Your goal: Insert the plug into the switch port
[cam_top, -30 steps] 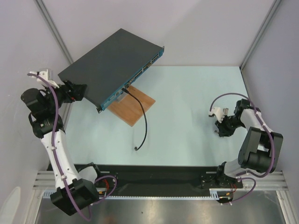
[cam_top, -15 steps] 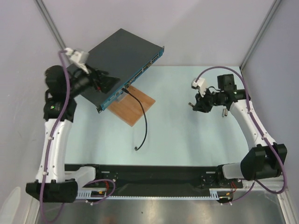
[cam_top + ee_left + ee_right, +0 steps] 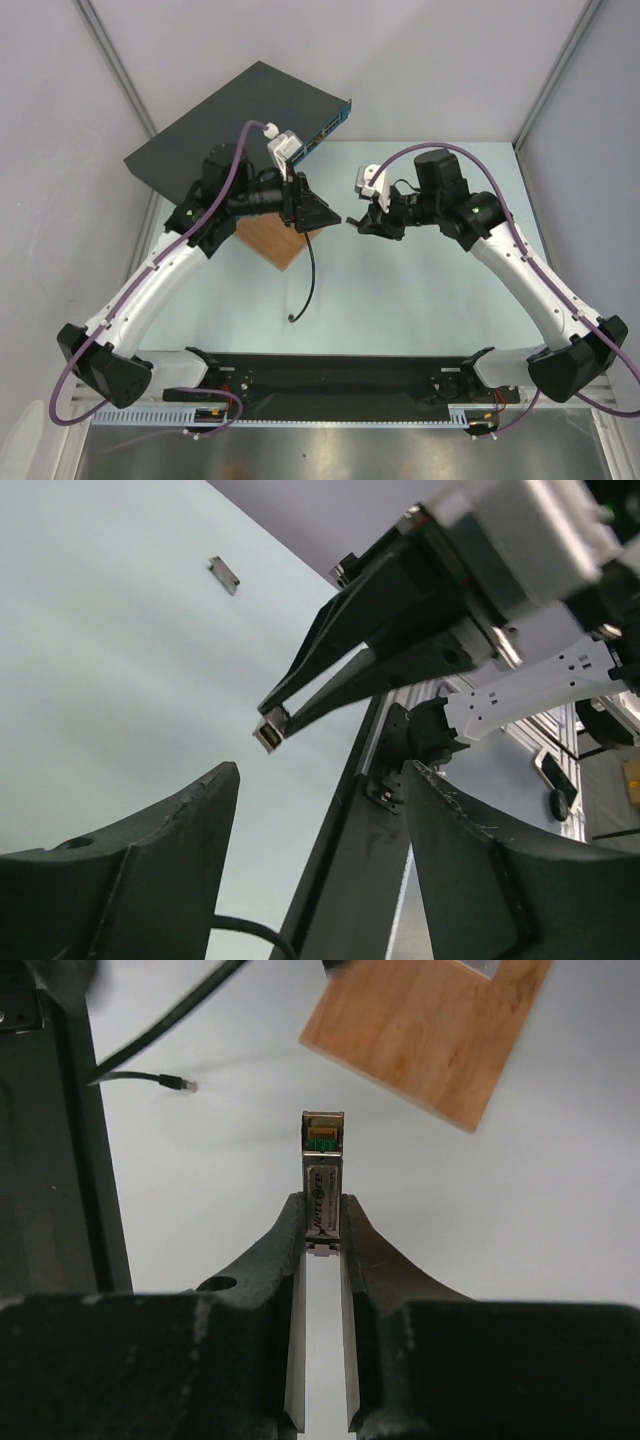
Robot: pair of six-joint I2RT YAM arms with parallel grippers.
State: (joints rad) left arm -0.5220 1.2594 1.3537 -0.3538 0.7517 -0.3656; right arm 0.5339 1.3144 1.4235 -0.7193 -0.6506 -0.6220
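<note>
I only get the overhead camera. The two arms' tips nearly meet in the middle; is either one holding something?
Observer: Yes, the right gripper is shut on a small metal plug that sticks out in front of it.
Visitor: And the left one?
Observer: The left gripper is open, with nothing in it.
Visitor: What's on the loose end of the black cable?
Observer: A small connector, lying free on the table.

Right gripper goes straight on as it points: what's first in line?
Probably the table or the wooden board on it: the plug in the right gripper points down at a slant, beneath the left gripper's open jaws.
</note>
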